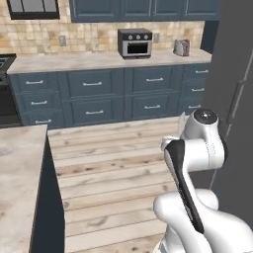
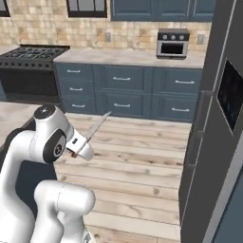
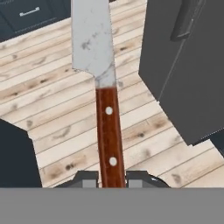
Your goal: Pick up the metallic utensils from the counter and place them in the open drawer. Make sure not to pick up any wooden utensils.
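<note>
Counted one silver-bladed knife with a reddish-brown riveted handle [image 3: 107,131], one small grey countertop oven [image 1: 135,43], one silver toaster [image 1: 181,47], one black gas stove [image 2: 29,71], one tall dark-grey refrigerator [image 2: 216,142].

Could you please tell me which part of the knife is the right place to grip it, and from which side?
Grip the knife by its reddish-brown riveted handle, from the butt end, as the gripper does now: its jaws are shut on the handle's two narrow edges and the blade points straight out ahead. The handle is straight, narrow and blunt; the blade is thin and sharp-edged.
</note>
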You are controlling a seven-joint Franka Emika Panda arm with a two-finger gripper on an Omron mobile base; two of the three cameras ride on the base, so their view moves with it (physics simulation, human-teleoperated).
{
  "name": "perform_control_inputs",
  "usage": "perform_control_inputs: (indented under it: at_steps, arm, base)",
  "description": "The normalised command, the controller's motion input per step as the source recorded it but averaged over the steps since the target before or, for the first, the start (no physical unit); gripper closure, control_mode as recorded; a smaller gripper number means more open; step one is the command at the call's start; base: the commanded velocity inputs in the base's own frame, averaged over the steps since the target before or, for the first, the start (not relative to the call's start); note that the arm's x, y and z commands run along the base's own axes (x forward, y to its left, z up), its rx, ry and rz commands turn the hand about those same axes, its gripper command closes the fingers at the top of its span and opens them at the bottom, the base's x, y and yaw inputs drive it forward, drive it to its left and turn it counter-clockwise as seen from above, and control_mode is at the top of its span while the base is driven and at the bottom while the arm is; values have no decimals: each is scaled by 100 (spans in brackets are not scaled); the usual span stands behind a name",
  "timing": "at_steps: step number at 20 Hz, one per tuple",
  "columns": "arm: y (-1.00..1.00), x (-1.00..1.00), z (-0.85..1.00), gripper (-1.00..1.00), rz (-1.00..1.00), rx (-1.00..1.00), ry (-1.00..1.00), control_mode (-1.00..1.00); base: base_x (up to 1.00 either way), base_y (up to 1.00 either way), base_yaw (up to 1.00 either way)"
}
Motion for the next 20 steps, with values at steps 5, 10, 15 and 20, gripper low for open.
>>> perform_control_inputs:
  at_steps: [5,10,15,20]
  arm:
    - [0,0,0,100,0,0,0,100]
    - [0,0,0,100,0,0,0,100]
    - [0,0,0,100,0,0,0,100]
    - [0,0,0,100,0,0,0,100]
  base:
    - [100,0,11]
    - [100,-6,6]
    - [100,-5,3]
    - [100,-2,6]
